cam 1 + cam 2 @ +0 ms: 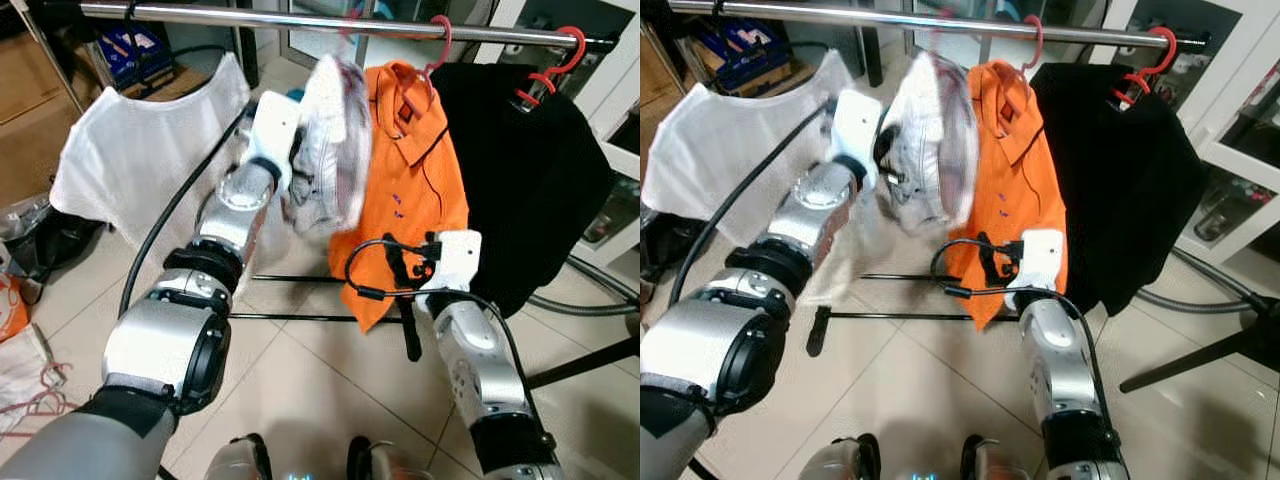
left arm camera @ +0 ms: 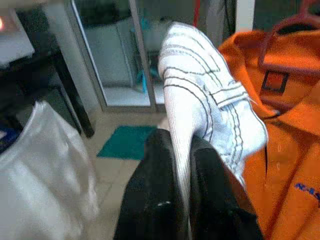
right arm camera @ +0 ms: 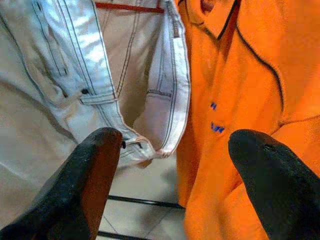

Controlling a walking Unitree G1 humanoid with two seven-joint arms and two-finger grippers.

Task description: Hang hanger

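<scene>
A metal rail runs across the top. My left gripper is raised just under it, shut on a pale stitched denim garment, which is blurred. A red hanger bar shows inside that garment in the right wrist view. To its right an orange shirt hangs from a red hanger, and beyond it a black garment from another red hanger. My right gripper is open, low in front of the orange shirt's hem, holding nothing.
A white T-shirt hangs at the rail's left end. Black base bars of the rack lie on the tile floor. A grey hose curves at the right by a white cabinet. Cardboard boxes stand at the left.
</scene>
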